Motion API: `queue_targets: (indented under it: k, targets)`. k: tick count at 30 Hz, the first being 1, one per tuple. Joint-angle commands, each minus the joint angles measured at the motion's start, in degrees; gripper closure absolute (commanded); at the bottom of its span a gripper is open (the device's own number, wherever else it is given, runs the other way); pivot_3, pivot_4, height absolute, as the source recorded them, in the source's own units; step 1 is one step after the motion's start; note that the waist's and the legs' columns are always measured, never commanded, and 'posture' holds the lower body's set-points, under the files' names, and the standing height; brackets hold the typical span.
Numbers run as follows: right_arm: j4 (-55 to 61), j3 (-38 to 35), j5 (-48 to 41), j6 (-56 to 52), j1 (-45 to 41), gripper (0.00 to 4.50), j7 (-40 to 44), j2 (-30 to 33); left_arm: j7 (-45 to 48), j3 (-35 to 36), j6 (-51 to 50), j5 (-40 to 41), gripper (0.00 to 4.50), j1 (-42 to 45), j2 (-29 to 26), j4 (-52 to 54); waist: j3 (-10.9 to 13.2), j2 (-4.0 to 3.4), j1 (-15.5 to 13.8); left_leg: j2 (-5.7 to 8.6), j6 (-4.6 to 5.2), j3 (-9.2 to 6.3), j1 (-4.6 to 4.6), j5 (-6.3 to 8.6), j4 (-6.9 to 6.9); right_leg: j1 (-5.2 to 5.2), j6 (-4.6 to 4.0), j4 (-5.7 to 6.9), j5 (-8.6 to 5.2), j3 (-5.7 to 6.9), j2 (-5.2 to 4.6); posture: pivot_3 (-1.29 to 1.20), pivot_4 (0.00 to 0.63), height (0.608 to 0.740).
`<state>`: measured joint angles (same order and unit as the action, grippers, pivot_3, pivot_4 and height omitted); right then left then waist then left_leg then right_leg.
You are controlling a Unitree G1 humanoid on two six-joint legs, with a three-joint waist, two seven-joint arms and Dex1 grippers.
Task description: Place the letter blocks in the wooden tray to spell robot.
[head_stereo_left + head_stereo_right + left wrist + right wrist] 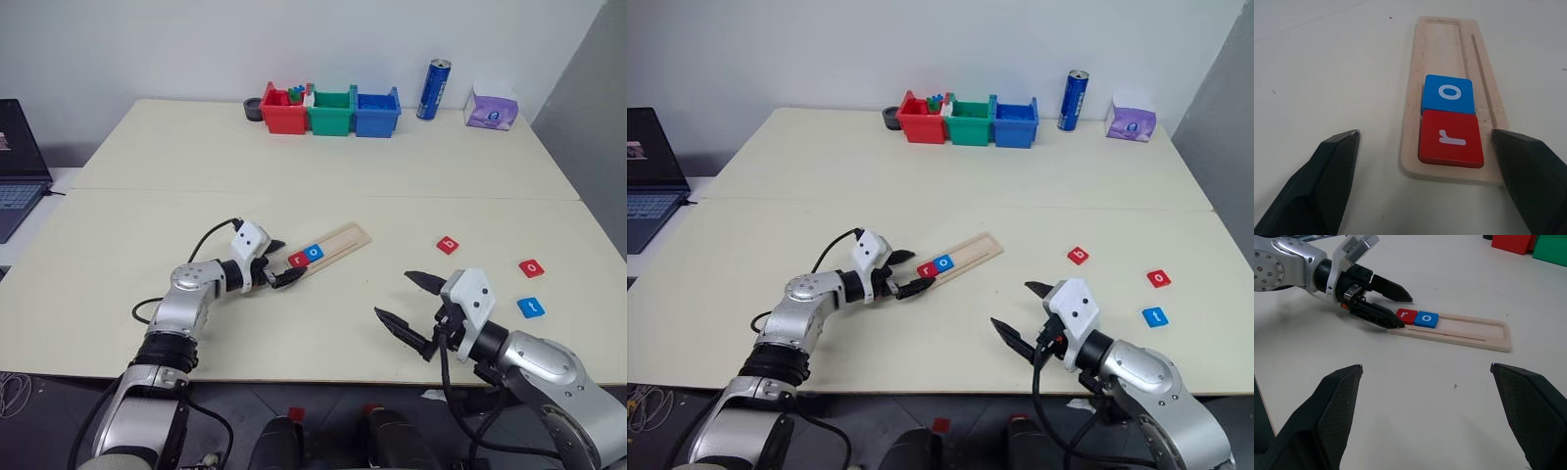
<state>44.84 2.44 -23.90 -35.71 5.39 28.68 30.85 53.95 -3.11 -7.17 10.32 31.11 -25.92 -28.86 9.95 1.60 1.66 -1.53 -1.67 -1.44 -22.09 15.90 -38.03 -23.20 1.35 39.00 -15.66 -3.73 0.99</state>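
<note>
The wooden tray (331, 245) was laid slantwise near the middle of the table (323, 196), and two letter blocks were already seated at its near end: a red "r" (1451, 137) at the very end and a blue "o" (1448, 94) touching it on the far side, so the word had evidently been started from that end, with the rest of the groove left bare for the last three letters. The left claw (278, 262) was held low at that end of the tray, its fingers released and spread to either side of the "r" block with nothing grasped, probably to steady or square the tray. The right claw (408, 308) was held above the table to the right of the tray, likewise spread wide and empty. Three blocks were left loose on the table well to the right of the tray: a red "b" (448, 245) nearest it, a red "o" (531, 267) farther out and a blue "t" (530, 307) beside that. Nothing was seen lying between these blocks and the tray. Far behind the tray, at the back of the table, red, green and blue bins (331, 111), a blue can (433, 89) and a purple tissue pack (491, 109) were set well out of the way.
</note>
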Motion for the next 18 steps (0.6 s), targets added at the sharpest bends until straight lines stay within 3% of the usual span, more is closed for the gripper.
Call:
queue_targets:
  k: [1, 6, 18]
  targets:
    - [3.24, -0.25, -0.56, 0.96, 0.13, 0.04, 0.04, 0.17, 0.52, 1.01, -0.70, 1.70, 0.00, 1.31, 0.77, 2.60, 0.00, 0.00, 0.00, 0.00, 0.00, 0.00, 0.00, 0.00, 0.00, 0.00, 0.00, 0.00, 0.00, 0.00, 0.00, 0.00, 0.150, 0.740]
    - [3.63, -0.78, -1.09, 1.40, 0.37, 0.04, 0.26, 0.07, 0.95, 1.98, -2.16, 3.75, 0.00, 1.18, 1.07, 5.82, 0.01, 0.01, 0.00, -0.02, 0.00, -0.01, -0.01, 0.00, -0.01, 0.00, 0.00, 0.00, 0.00, 0.00, 0.00, 0.00, 0.150, 0.740]
    - [5.35, -0.23, -2.83, -1.23, -2.40, 0.04, -0.23, 0.05, 1.25, -1.68, -2.38, -1.09, 0.00, 3.77, -0.21, 3.79, 0.01, 0.01, 0.00, 0.00, 0.00, -0.01, -0.01, 0.00, -0.02, 0.00, 0.00, 0.01, 0.00, 0.00, 0.00, 0.00, 0.150, 0.740]
